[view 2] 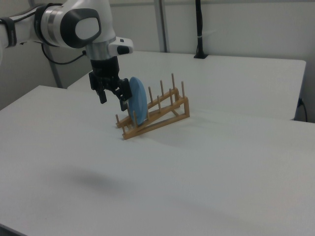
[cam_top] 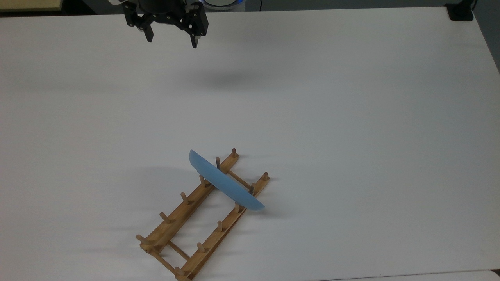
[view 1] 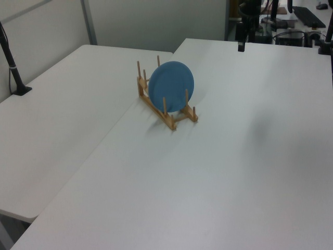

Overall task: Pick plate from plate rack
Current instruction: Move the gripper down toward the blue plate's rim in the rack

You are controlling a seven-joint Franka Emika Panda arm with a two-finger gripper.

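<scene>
A round light-blue plate (cam_top: 224, 183) stands on edge between the pegs of the wooden plate rack (cam_top: 183, 218), near one end of it. In the left view the plate (view 1: 170, 86) shows its full face above the rack (view 1: 174, 119). My gripper (cam_top: 172, 39) hangs high over the table at the top view's upper left, far from the rack, open and holding nothing. In the right view the gripper (view 2: 113, 101) appears in front of the plate (view 2: 139, 101) and the rack (view 2: 165, 110), with its fingers spread apart.
The rack sits on a white table (cam_top: 351, 117) near the top view's lower edge. A black post (view 2: 199, 29) stands clamped at the far side of a second table; it is also in the left view as a black post (view 1: 13, 62). A black block (cam_top: 461, 11) sits at the top view's upper right corner.
</scene>
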